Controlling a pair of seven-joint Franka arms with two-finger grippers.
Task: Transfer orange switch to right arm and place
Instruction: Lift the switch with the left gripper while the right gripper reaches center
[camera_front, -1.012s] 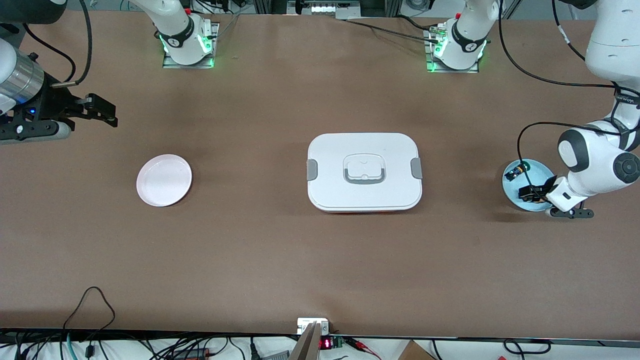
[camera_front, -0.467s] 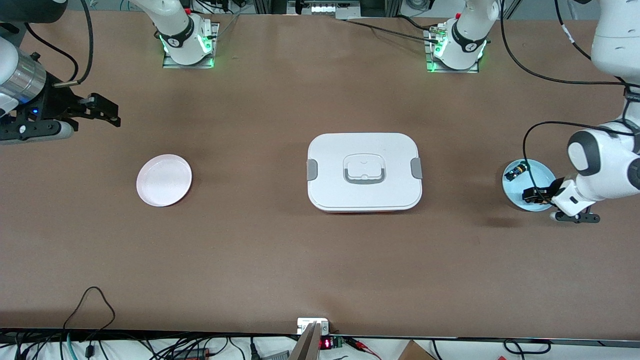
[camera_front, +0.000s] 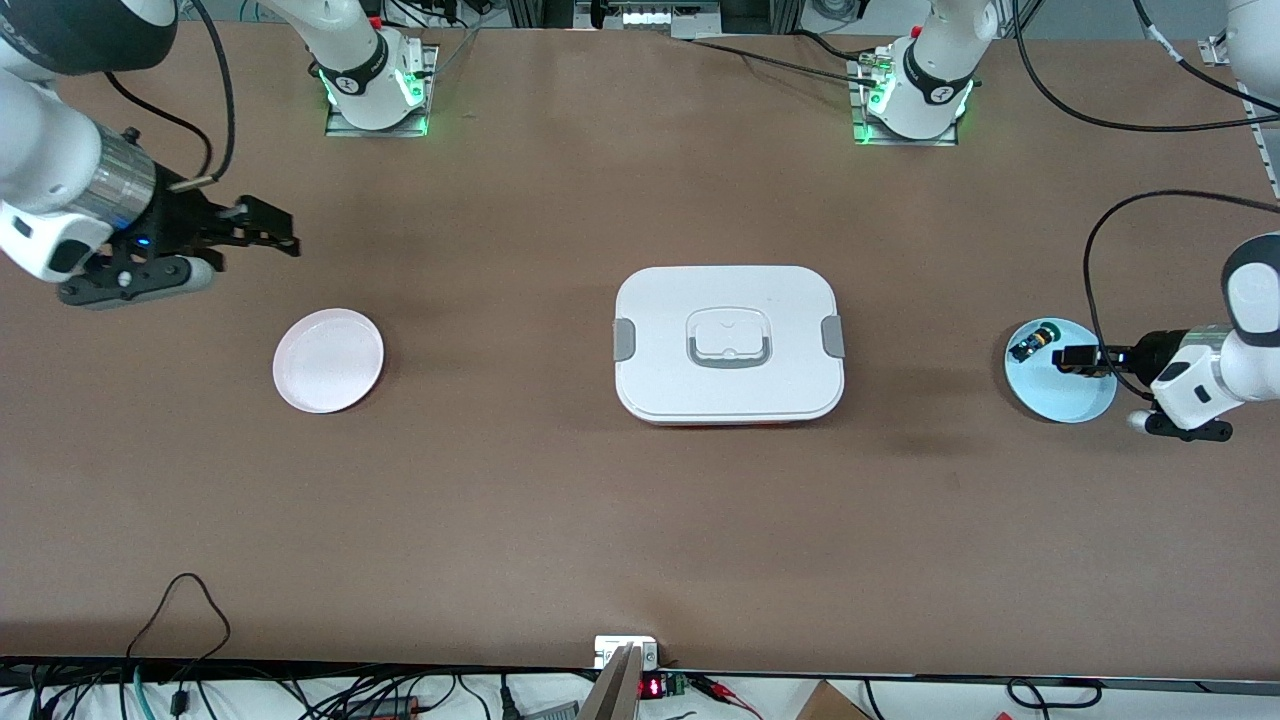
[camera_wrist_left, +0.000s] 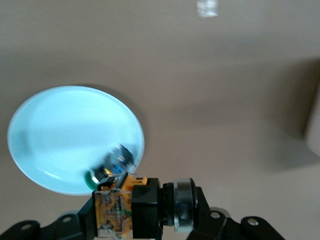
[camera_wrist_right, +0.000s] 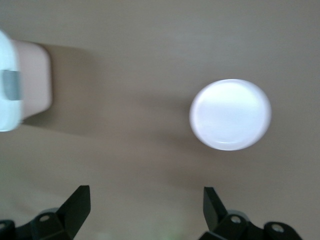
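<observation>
Switch (camera_wrist_left: 132, 210) sits clamped in the left gripper (camera_front: 1078, 357), now raised off the blue dish (camera_front: 1075, 405); pickup is done, handover remains. Right gripper (camera_front: 262, 232), fingers spread and empty, has advanced, hovering near the white plate (camera_front: 329, 361).

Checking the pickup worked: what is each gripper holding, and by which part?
The left gripper holds the orange switch by its two ends, above the blue plate. The right gripper holds nothing.
</observation>
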